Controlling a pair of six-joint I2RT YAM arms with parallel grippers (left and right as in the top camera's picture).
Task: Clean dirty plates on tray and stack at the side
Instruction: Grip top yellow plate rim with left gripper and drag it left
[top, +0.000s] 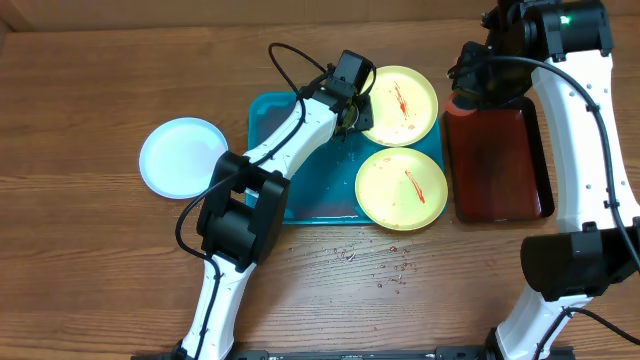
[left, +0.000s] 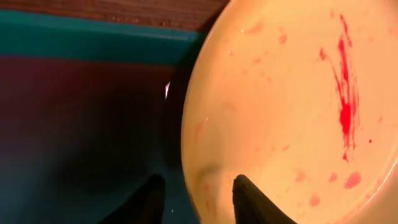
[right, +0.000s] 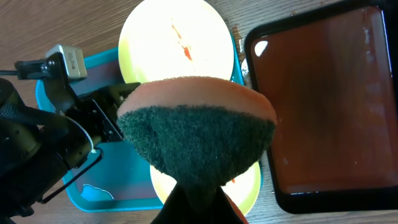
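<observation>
Two pale yellow plates with red sauce streaks lie on the right half of the turquoise tray (top: 300, 200), a far one (top: 398, 105) and a near one (top: 402, 188). The white plate with a light-blue rim (top: 182, 157) lies on the table left of the tray. My left gripper (top: 352, 112) is open and straddles the left rim of the far yellow plate (left: 292, 112); its fingers (left: 198, 198) have the rim between them. My right gripper (right: 199, 193) is shut on a green-and-orange sponge (right: 199, 137) and holds it above the plates, near the dark-red tray's far left corner (top: 470, 80).
A black-rimmed dark-red tray (top: 500, 160) stands right of the turquoise tray. Small red crumbs (top: 385, 265) are scattered on the wooden table in front of the tray. A wet patch shows on the tray floor (right: 99, 190).
</observation>
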